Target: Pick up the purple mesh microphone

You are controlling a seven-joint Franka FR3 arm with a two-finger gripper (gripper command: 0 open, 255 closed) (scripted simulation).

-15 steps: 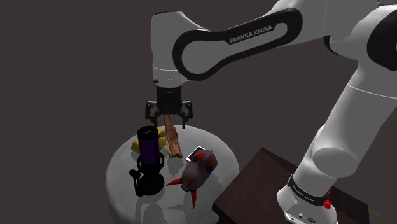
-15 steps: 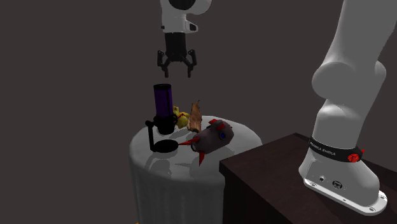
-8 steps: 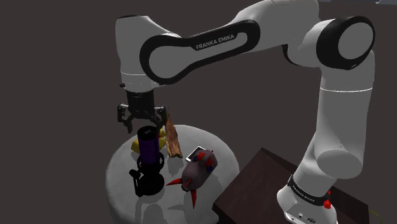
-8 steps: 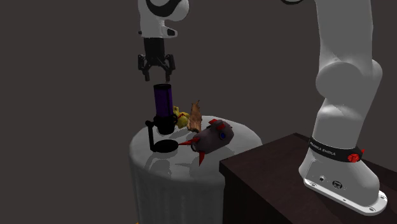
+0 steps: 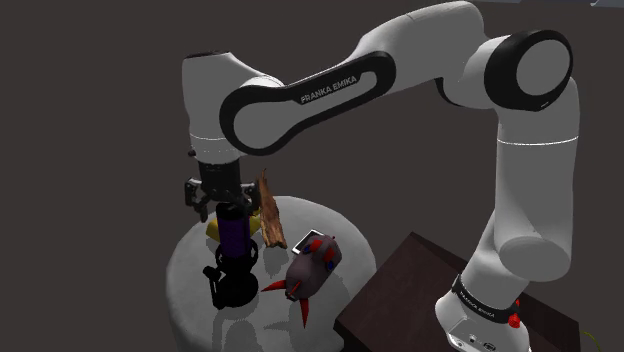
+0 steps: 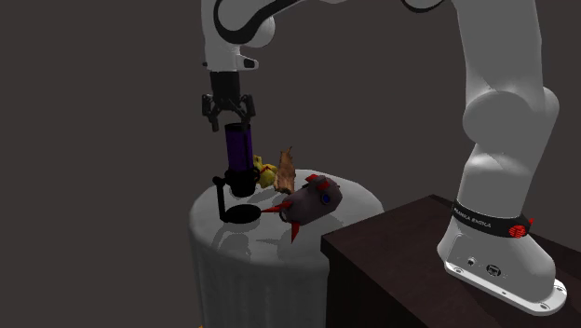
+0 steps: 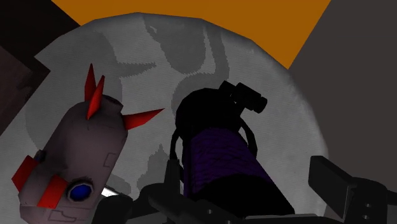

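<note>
The microphone has a purple mesh barrel standing upright in a black stand with a round base, on a round white table. My black gripper hangs straight down over it, open, with its fingertips at the level of the barrel's top. From the second exterior view the gripper straddles the top of the microphone. Looking along the gripper, the purple barrel lies between the fingers; one finger stands clear of it.
A grey rocket toy with red fins lies beside the microphone. A brown upright piece and a yellow thing stand just behind it. The dark stand adjoins the table. An orange floor lies beyond.
The gripper has moved toward the shoulder view's left, from above the brown piece to over the microphone, and has come down to the barrel's top. Nothing on the table has moved.
</note>
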